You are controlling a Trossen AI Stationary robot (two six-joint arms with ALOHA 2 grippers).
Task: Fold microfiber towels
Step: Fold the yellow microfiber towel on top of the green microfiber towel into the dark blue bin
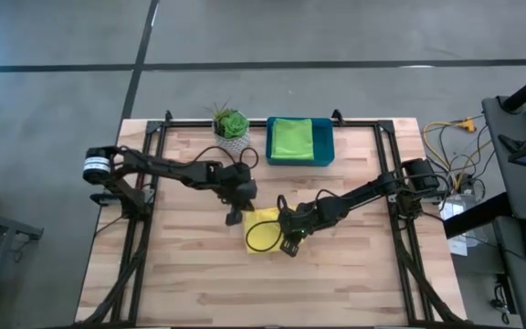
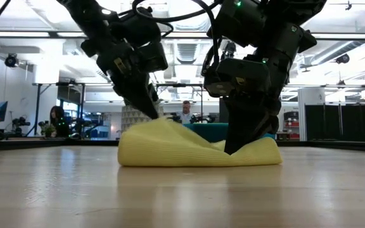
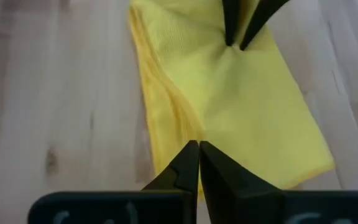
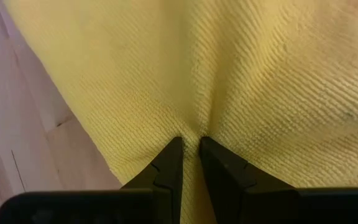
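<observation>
A towel [image 1: 261, 228] lies near the middle of the table [image 1: 181, 283], partly folded and bunched upward. The left gripper [image 1: 235, 216] pinches its edge on the side toward the table's left edge; the right gripper [image 1: 284, 222] pinches it on the opposite side, toward the right edge. Along the table's back edge, near its middle, sits a tray [image 1: 328, 153] with a second folded towel [image 1: 291, 137] inside it. A potted plant [image 1: 230, 127] stands just beside the tray, on its left.
</observation>
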